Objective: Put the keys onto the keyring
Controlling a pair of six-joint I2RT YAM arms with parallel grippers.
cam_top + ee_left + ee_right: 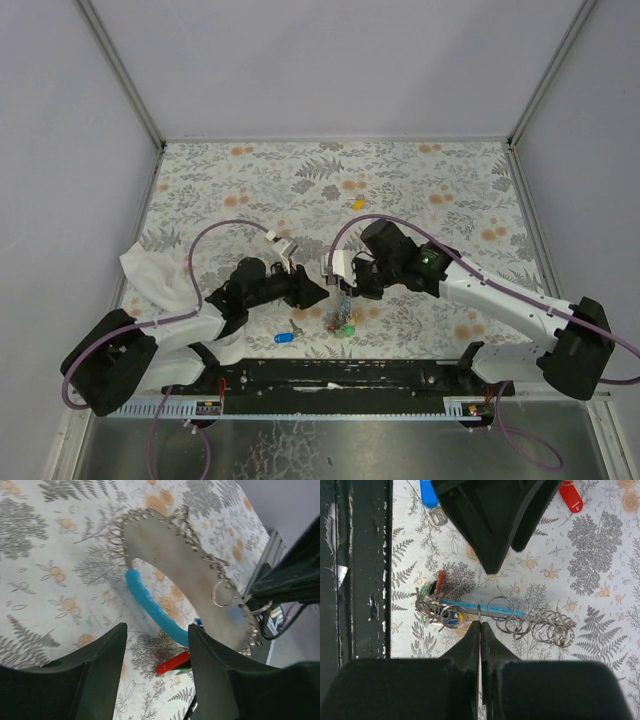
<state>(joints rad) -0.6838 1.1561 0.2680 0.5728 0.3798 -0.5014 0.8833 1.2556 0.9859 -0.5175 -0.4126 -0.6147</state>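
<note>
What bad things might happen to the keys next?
The right gripper pinches just a thin ring of the keyring with the tips of its shut jaws, so it may slip out. The left gripper is open and empty, very close by, so the two might bump. The yellow key lies far off alone and might get missed.

Both arms reach inward, tips almost meeting near centre. The left gripper (316, 291) has its jaws apart. The right gripper (480, 628) pinches the keyring (502, 609).
</note>
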